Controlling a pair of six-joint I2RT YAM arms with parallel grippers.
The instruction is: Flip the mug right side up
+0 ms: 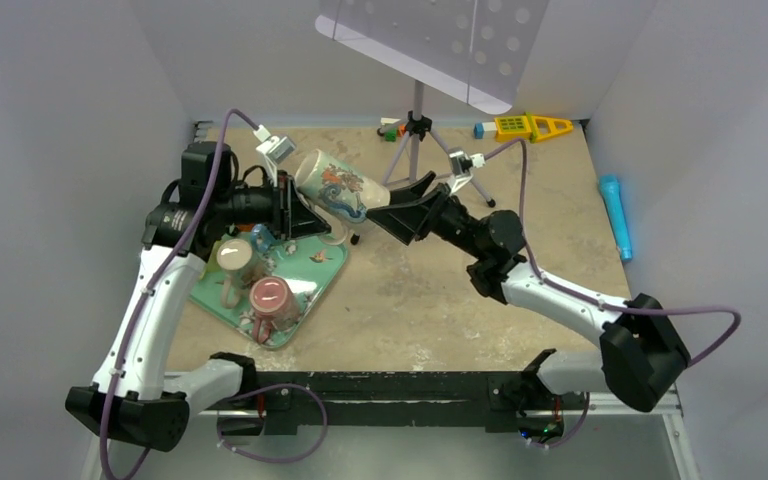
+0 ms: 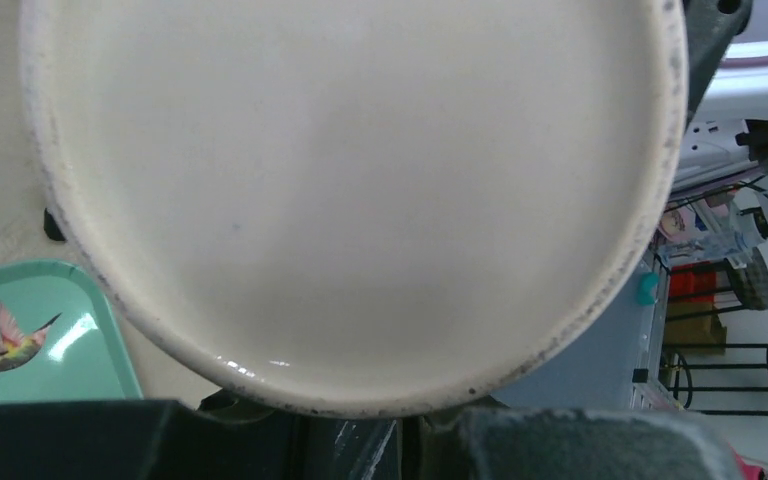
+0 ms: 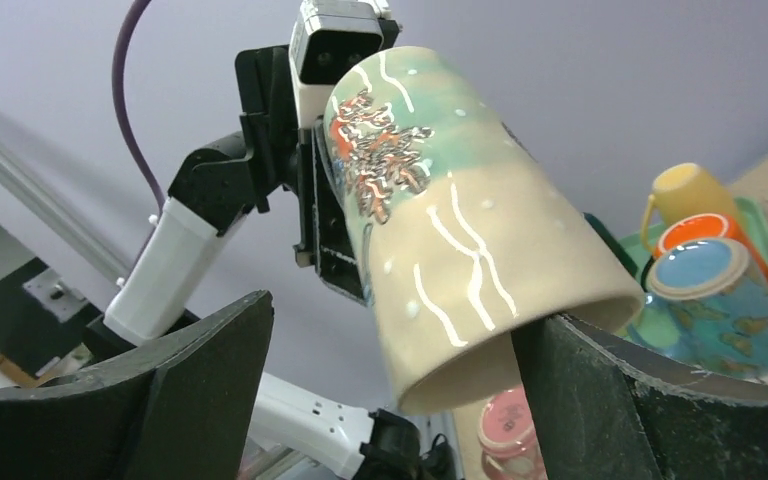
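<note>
The mug (image 1: 335, 187), beige and teal with an orange pattern, hangs on its side above the table, mouth toward the right arm. My left gripper (image 1: 290, 205) is shut on it at the base end. In the left wrist view the pale base of the mug (image 2: 360, 180) fills the picture above my left gripper (image 2: 400, 440). My right gripper (image 1: 380, 205) stands open at the mug's mouth. In the right wrist view the mug (image 3: 450, 220) slants down between the fingers of my right gripper (image 3: 405, 315). One finger lies close by the rim, the other well apart.
A teal tray (image 1: 325, 275) below the mug holds a cream mug (image 1: 235, 258), a pink mug (image 1: 272, 297) and others. A music stand's tripod (image 1: 418, 130) stands behind. A yellow toy (image 1: 530, 126) lies at the back, a blue cylinder (image 1: 615, 215) at the right edge.
</note>
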